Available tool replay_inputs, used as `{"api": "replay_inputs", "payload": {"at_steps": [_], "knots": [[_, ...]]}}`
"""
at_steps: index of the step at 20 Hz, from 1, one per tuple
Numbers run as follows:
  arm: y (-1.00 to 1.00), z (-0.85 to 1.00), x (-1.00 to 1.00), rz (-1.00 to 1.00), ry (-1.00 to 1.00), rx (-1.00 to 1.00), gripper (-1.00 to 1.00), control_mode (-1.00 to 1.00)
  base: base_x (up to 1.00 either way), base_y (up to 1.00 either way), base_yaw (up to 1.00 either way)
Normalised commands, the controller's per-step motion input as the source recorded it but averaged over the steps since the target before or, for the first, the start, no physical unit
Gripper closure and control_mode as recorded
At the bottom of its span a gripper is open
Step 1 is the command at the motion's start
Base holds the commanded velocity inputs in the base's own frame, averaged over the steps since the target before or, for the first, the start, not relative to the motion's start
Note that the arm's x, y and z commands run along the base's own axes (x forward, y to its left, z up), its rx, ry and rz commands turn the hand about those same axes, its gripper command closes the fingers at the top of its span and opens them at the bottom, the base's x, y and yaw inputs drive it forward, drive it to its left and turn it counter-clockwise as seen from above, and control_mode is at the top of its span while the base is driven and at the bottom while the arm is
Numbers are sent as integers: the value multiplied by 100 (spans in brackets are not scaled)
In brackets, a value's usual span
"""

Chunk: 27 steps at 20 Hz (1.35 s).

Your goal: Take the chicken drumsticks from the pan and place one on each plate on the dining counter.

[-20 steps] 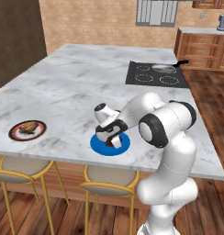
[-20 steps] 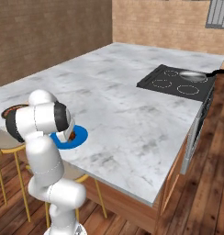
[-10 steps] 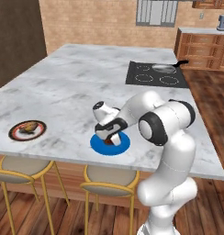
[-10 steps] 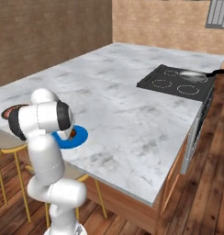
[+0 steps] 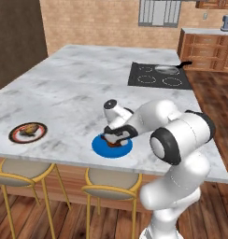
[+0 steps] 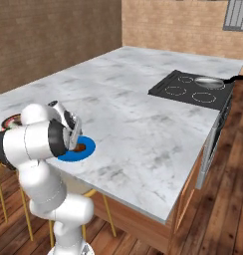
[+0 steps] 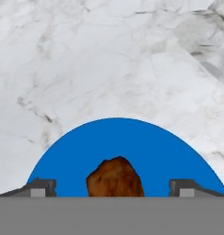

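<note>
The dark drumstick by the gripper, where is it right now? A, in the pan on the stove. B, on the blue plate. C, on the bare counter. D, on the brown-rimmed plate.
B: the dark drumstick lies on the blue plate, between the tips of the open gripper; the pan sits far off on the stove.

Dark drumstick (image 7: 115,177) cut off below; blue plate (image 7: 118,137) too.
</note>
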Motion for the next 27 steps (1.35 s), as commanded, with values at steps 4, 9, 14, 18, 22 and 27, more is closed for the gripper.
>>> {"api": "replay_inputs", "payload": {"at_steps": [4, 9, 14, 18, 22, 27], "knots": [[-29, 100, -51, 5, -9, 27, -100, -100, 0, 0, 0], [-50, 100, -72, 1, -10, 32, -100, -100, 0, 0, 0], [-76, 93, -99, -3, -19, 31, -100, -100, 0, 0, 0], [-77, 33, -100, -1, -32, 9, -100, -100, 0, 0, 0], [-74, 8, -100, 0, -36, 1, -100, -100, 0, 0, 0], [-58, -9, -100, 0, -32, -2, -100, -100, 0, 0, 0]]}}
